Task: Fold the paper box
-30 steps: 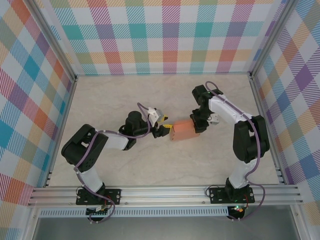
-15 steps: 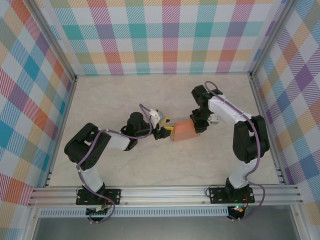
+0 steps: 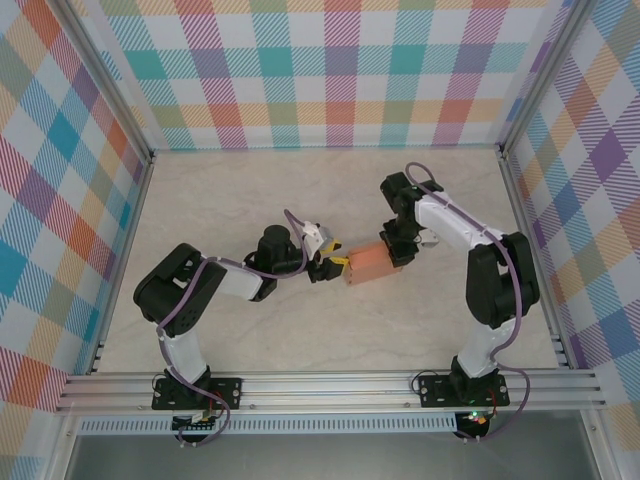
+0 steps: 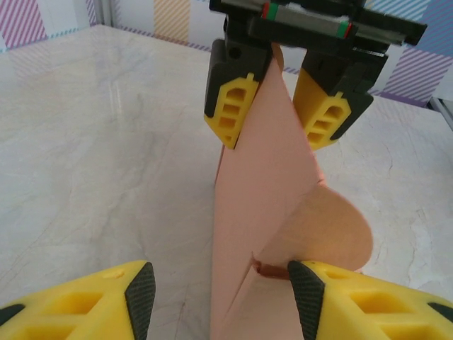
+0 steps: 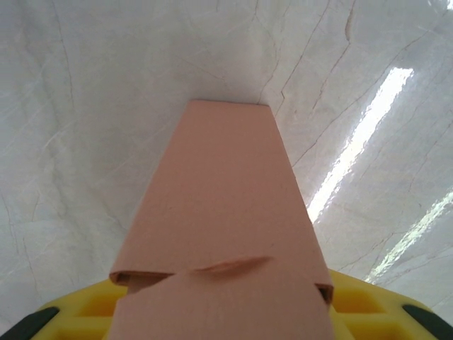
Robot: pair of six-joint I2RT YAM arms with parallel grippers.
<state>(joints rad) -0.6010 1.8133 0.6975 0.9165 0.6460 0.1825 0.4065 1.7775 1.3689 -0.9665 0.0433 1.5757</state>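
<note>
- Well, at 6 o'clock a metal rail (image 3: 330,385) runs along the near edge and carries both arm bases, well apart from the work.
- Near the middle of the surface (image 3: 250,200), a little toward 3 o'clock, the paper box (image 3: 368,265) stands on a long edge between the two tools. I cannot tell whether it rests down or hangs just off.
- The left tool (image 3: 335,266) is at the box's 9 o'clock end. Its fingers are apart and straddle that end, with one finger (image 4: 138,287) clear of the cardboard and the other just beside a round flap (image 4: 333,227).
- The right tool (image 3: 400,252) is at the box's 2 o'clock end, clamped on the cardboard from both sides.
- Progress, as I judge it: the sheet is already creased into a squashed sleeve. The round flap juts out untucked, and the end in the right wrist view is closed over by a panel. Squaring the body and closing the 9 o'clock end are left.
- The likeliest hindrance is the left tool itself, since it crowds the end that needs closing.
- Farthest off, at 12 o'clock, are plaid walls (image 3: 340,70).
</note>
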